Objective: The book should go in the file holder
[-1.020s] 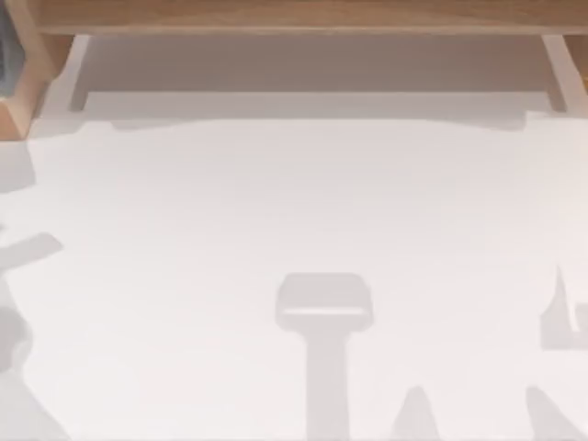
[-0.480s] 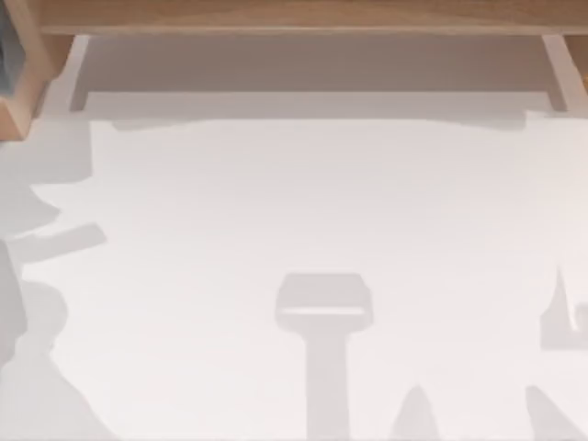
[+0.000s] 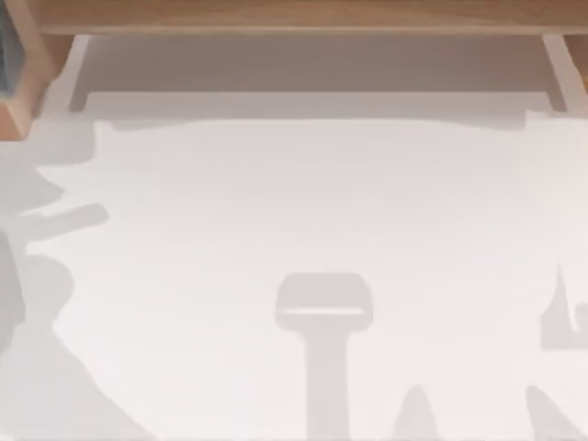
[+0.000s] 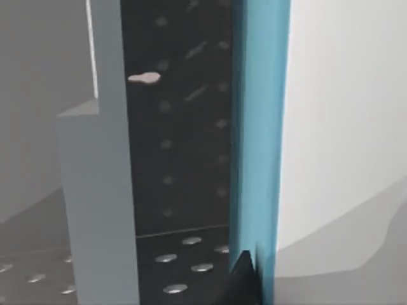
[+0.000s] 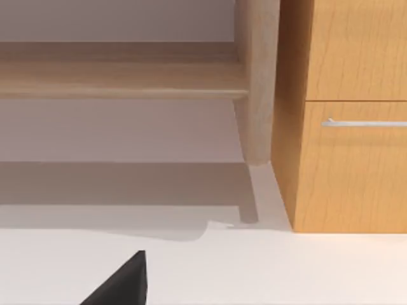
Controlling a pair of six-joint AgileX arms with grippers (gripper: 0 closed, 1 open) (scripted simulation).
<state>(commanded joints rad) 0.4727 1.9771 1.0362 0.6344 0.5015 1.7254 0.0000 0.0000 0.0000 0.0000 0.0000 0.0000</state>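
Seemingly stiff and thin, the book (image 4: pixel 178 140) stands against the left claw; grip unclear; hold its edge.

At the far left edge of the table, in the back corner, you find light-brown wooden furniture. Its thick plain boards are cut off by the frame. The left wrist view puts you close against the dark perforated file holder. Blurred pale holes speckle its panel, and 1 bright blue strip (image 4: pixel 261 127) runs alongside it.
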